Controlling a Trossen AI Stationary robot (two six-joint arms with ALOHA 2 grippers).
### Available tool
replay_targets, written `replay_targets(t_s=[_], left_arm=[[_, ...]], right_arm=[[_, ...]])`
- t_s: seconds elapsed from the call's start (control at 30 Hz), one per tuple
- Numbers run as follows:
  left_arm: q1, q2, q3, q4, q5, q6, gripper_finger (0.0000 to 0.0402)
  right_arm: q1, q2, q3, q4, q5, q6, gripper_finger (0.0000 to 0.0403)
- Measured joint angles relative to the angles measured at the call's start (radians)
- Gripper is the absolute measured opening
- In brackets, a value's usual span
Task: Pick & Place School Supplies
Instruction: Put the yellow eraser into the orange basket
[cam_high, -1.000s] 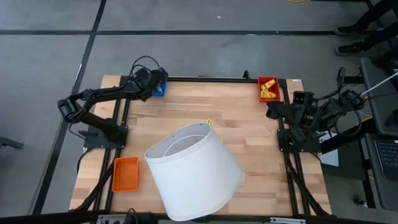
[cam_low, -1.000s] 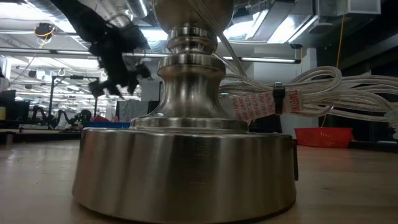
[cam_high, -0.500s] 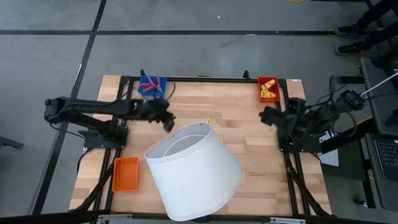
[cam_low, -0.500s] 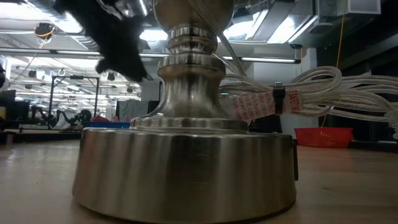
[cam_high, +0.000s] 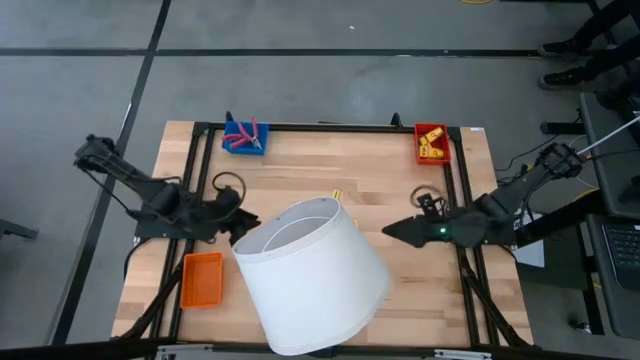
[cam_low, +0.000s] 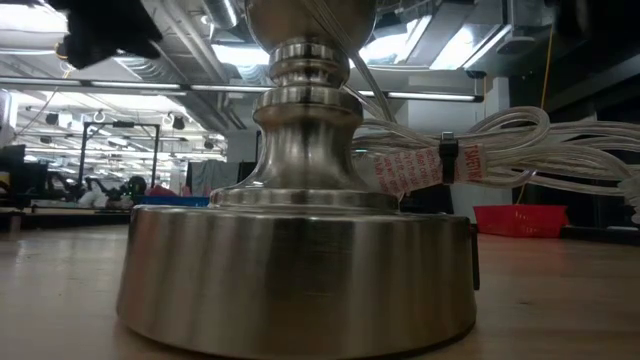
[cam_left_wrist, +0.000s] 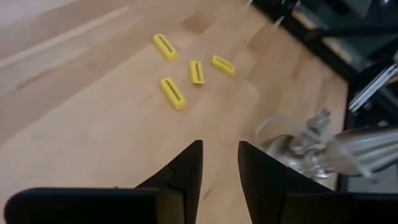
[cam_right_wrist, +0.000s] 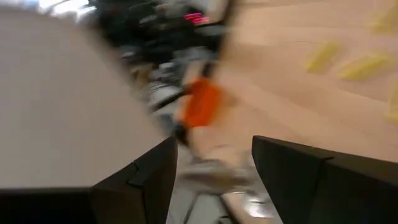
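Observation:
Several yellow stick-like pieces (cam_left_wrist: 173, 93) lie flat on the wooden table under the white lampshade (cam_high: 312, 275), which hides most of them in the high view. More yellow pieces fill the red tray (cam_high: 432, 143). Pink-handled scissors (cam_high: 243, 136) lie in the blue tray (cam_high: 245, 140). My left gripper (cam_high: 237, 220) hovers open at the shade's left side, its fingers (cam_left_wrist: 186, 171) short of the yellow pieces. My right gripper (cam_high: 392, 230) is open at the shade's right side and points toward it; in its blurred wrist view, yellow pieces (cam_right_wrist: 367, 65) show ahead.
A lamp with a metal base (cam_low: 300, 260) and bundled white cord (cam_low: 500, 150) stands mid-table, with its shade over the table's centre. An orange tray (cam_high: 202, 278) sits at the near left corner. The dark table frame runs along both side edges.
My left gripper has left the blue tray at the far left corner and swung toward the near edge, ending beside the lampshade; the scissors stay in that tray. My right gripper has moved from beside the red tray toward the near edge and leftward, up to the shade.

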Motion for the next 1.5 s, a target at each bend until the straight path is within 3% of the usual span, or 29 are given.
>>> replay_targets(t_s=[0.17, 0.3, 0.6, 0.77, 0.97, 1.1, 1.3, 1.5], left_arm=[[-0.097, -0.007, 0.0, 0.003, -0.126, -0.108, 0.0097], [-0.13, -0.007, 0.0, 0.034, -0.176, -0.14, 0.0097], [-0.139, -0.007, 0.068, 0.073, -0.242, 0.034, 0.0097], [-0.139, -0.007, 0.188, -0.184, -0.345, 0.001, 0.0097], [-0.139, -0.013, 0.317, -0.489, -0.495, -0.089, 0.0097], [-0.129, -0.034, 0.352, -0.61, -0.577, -0.134, 0.0097], [-0.052, -0.127, 0.354, -0.794, -0.554, -0.279, 0.0097], [-0.015, -0.215, 0.354, -0.811, -0.526, -0.251, 0.0097]], right_arm=[[-0.016, 0.058, 0.0, -0.227, 0.027, 0.304, 0.0213], [-0.079, 0.122, 0.0, -0.287, -0.05, 0.385, 0.0213], [-0.276, 0.323, 0.0, -0.263, -0.311, 0.221, 0.0213], [-0.375, 0.406, 0.0, -0.122, -0.429, 0.063, 0.0213], [-0.454, 0.484, 0.0, -0.111, -0.549, -0.05, 0.0213], [-0.475, 0.523, -0.001, -0.02, -0.589, -0.1, 0.0213], [-0.511, 0.6, -0.001, 0.077, -0.655, -0.137, 0.0213], [-0.53, 0.646, -0.001, 0.129, -0.681, -0.148, 0.0213]])
